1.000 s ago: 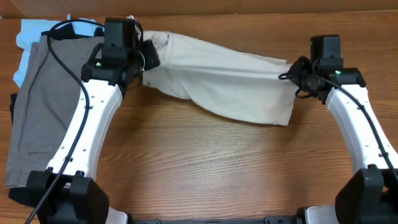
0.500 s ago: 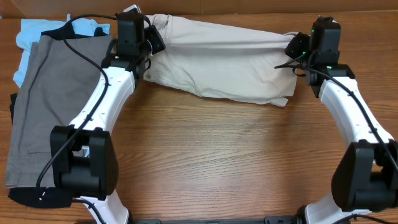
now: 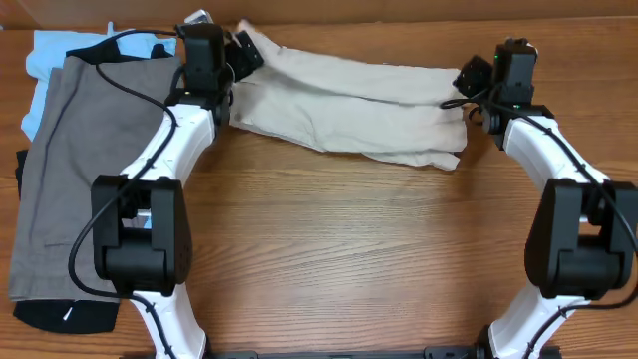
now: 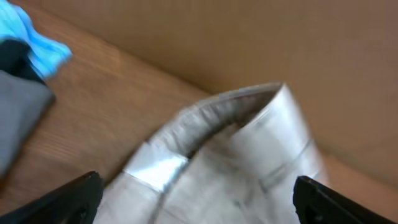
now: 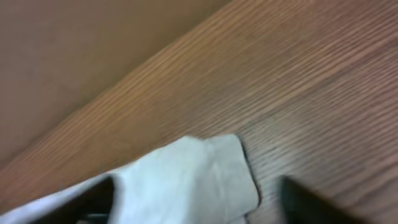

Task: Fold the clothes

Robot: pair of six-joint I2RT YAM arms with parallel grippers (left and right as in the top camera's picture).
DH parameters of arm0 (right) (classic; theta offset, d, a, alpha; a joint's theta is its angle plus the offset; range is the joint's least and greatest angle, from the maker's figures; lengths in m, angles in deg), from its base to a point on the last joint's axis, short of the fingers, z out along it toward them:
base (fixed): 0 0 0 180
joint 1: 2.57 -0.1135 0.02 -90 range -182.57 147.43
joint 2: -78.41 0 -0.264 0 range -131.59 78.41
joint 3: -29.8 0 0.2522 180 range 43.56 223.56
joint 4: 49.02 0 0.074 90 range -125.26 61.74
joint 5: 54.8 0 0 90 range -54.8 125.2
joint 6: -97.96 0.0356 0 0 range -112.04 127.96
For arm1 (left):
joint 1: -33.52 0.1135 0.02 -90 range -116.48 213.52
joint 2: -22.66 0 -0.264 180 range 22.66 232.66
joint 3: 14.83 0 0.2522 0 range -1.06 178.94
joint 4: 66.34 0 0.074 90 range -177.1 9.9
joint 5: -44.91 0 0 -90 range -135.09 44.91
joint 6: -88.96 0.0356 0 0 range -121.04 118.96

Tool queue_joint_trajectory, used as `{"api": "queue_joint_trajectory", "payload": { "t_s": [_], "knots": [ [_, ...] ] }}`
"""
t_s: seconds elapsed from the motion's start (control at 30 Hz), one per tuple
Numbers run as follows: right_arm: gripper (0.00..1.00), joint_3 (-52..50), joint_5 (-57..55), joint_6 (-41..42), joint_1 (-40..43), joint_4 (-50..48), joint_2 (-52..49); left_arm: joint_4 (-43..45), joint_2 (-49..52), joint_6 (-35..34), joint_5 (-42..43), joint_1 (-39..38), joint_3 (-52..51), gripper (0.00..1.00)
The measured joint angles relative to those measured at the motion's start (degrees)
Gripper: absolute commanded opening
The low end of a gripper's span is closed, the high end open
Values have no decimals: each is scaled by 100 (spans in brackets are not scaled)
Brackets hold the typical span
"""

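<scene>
1. wooden table (image 3: 329,249) with a clear grain fills the overhead view; a plain brown wall (image 3: 419,8) runs along its far edge.
2. stack at the left edge of the table: grey-brown shorts (image 3: 70,170) lie on top. a light blue garment (image 3: 45,55) shows at the far corner and a black garment (image 3: 60,314) at the near edge. both are mostly covered, so their shape cannot be made out.
3. beige shorts (image 3: 349,105) are just dropping onto the far part of the table, just beside the stack. they stretch as a long creased band from the left arm to the right arm.
4. left gripper (image 4: 196,186) stands at the left end of the beige shorts. its fingers (image 4: 56,202) sit spread wide at the two lower corners of the left wrist view. the waistband arches between them and is not pinched.
5. right gripper (image 5: 198,186) stands at the right end of the beige shorts. its fingers (image 5: 311,202) appear as two dark blurs, well apart. a rounded corner of pale cloth rests on the table between them, unclamped.
6. limits of view: both wrist views are blurred, and the fingers are cut off by the lower edge. in the overhead view the left wrist covers the left end of the beige shorts.
</scene>
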Motion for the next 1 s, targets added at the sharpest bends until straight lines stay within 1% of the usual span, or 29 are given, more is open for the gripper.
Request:
{"api": "queue_joint_trajectory", "payload": {
  "t_s": [0.07, 0.13, 0.2, 0.3, 0.43, 0.57, 0.63, 0.7, 0.77, 0.8, 0.83, 0.9, 1.0],
  "knots": [
    [100, 0, 4, -17, 11, -83, -74, 146, 9, 7, -17, 35, 15, 100],
    [100, 4, 13, -17, -4, -28, -57, -157, 9, 61, 26, 33, 232, 100],
    [100, 72, 57, -22, -4, 258, -20, -898, 11, 98, 118, 33, 645, 100],
    [100, 179, 240, -87, -4, 1010, 160, -2229, 13, 271, 267, 33, 1513, 100],
    [100, 400, 750, -208, -4, 2138, 494, -3842, 9, 809, 483, 33, 2581, 100],
    [100, 503, 1270, -282, -13, 3112, 647, -5034, 4, 1270, 599, 31, 2918, 100],
    [100, 503, 1451, -369, -44, 3477, 627, -5554, 7, 1408, 629, 33, 2916, 100],
    [100, 503, 1598, -483, -116, 3650, 588, -5873, 9, 1504, 632, 33, 2916, 100],
    [93, 503, 1707, -627, -282, 3735, 527, -6043, 9, 1615, 627, 33, 2916, 100],
    [88, 503, 1738, -675, -374, 3733, 494, -6070, 9, 1650, 629, 33, 2916, 100],
    [80, 503, 1757, -723, -476, 3722, 448, -6081, 9, 1705, 627, 33, 2916, 100],
    [70, 503, 1816, -835, -715, 3661, 313, -6100, 9, 1766, 629, 33, 2916, 100],
    [51, 503, 1878, -898, -992, 3534, 61, -6122, 9, 1814, 629, 33, 2916, 100]
  ]
}}
